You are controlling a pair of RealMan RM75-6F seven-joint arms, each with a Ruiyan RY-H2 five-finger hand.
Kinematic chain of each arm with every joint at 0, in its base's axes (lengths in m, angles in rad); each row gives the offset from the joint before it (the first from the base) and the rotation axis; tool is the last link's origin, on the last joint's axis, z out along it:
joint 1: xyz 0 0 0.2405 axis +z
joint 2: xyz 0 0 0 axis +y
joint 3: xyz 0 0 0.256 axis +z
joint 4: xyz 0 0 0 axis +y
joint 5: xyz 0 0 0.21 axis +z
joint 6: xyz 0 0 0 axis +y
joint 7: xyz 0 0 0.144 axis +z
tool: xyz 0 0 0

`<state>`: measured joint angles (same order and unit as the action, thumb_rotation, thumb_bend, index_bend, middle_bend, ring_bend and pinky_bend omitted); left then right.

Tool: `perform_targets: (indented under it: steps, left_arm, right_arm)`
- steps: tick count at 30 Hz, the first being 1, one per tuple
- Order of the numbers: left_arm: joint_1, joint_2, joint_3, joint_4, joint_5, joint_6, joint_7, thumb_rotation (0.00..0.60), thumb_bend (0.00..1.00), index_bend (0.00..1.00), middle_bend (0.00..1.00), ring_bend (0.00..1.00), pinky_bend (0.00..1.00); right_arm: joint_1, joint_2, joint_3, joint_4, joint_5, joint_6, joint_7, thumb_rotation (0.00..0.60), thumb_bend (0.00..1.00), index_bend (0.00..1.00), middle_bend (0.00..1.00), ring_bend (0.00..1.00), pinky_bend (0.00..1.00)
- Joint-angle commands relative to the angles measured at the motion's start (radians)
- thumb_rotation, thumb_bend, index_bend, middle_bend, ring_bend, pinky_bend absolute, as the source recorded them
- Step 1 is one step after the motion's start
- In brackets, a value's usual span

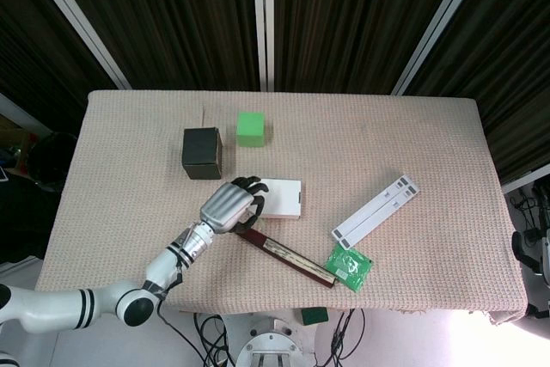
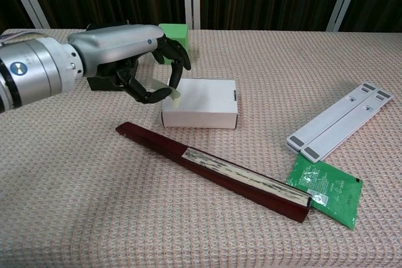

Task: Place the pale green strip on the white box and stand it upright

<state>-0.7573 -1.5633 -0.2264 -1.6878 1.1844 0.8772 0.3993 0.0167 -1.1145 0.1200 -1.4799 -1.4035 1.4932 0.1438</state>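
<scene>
My left hand [image 2: 135, 51] [image 1: 230, 204] hovers over the left end of the white box [image 2: 202, 102] [image 1: 284, 198]. It pinches the pale green strip [image 2: 171, 89] between thumb and fingers, and the strip hangs just above the box's left edge. In the head view the hand hides the strip. My right hand is at the right edge of the head view.
A long dark red folded fan [image 2: 213, 170] lies diagonally in front of the box. A black cube [image 1: 203, 153] and a green cube [image 1: 250, 127] stand behind it. A white folding stand [image 2: 342, 120] and a green packet [image 2: 325, 189] lie to the right.
</scene>
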Motion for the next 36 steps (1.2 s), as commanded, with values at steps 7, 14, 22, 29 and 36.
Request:
perform_targets:
  steps: [7, 14, 22, 29, 36]
  left_arm:
    - [-0.128, -0.065, -0.048, 0.142, -0.076, -0.086, 0.020, 0.600, 0.46, 0.62, 0.25, 0.15, 0.27]
    - [-0.198, -0.078, -0.046, 0.241, -0.157, -0.158, 0.020, 0.600, 0.46, 0.63, 0.25, 0.15, 0.26]
    - [-0.232, -0.102, -0.029, 0.329, -0.159, -0.186, -0.035, 0.600, 0.46, 0.63, 0.25, 0.15, 0.23]
    - [-0.248, -0.115, -0.017, 0.370, -0.149, -0.205, -0.095, 0.600, 0.46, 0.63, 0.25, 0.15, 0.23]
    - [-0.268, -0.139, -0.017, 0.403, -0.142, -0.214, -0.138, 0.600, 0.46, 0.63, 0.26, 0.15, 0.23]
  right_arm:
    - [0.000, 0.001, 0.004, 0.013, 0.007, -0.002, 0.011, 0.600, 0.43, 0.00, 0.00, 0.00, 0.00]
    - [0.001, 0.010, 0.004, 0.010, 0.017, -0.023, 0.044, 0.600, 0.43, 0.00, 0.00, 0.00, 0.00]
    - [0.005, 0.014, 0.002, 0.004, 0.020, -0.037, 0.052, 0.600, 0.43, 0.00, 0.00, 0.00, 0.00]
    - [0.010, 0.011, 0.007, 0.005, 0.036, -0.051, 0.048, 0.600, 0.43, 0.00, 0.00, 0.00, 0.00]
    - [0.011, 0.007, 0.011, 0.005, 0.049, -0.056, 0.045, 0.600, 0.43, 0.00, 0.00, 0.00, 0.00]
